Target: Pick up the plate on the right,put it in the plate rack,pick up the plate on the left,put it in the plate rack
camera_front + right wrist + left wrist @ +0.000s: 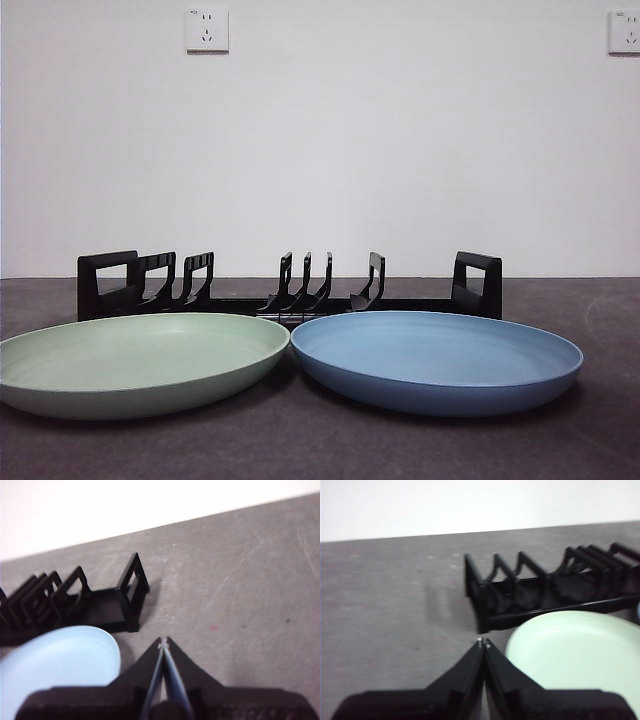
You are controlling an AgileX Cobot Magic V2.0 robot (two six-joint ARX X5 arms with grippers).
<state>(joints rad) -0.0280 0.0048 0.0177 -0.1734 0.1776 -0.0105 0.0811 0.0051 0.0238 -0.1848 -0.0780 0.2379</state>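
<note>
Two plates lie flat on the dark table in the front view: a green plate [140,362] on the left and a blue plate [437,360] on the right, their rims almost touching. Behind them stands the black plate rack [290,292] with nothing in it. My left gripper [483,641] is shut and hovers above the table beside the green plate [575,655], near the rack's end [485,600]. My right gripper [163,640] is shut too, above the table beside the blue plate [60,665] and the rack's other end [131,592]. Neither gripper shows in the front view.
A white wall with two power sockets [207,30] rises behind the table. Bare grey tabletop [240,605] stretches to the outer side of each plate.
</note>
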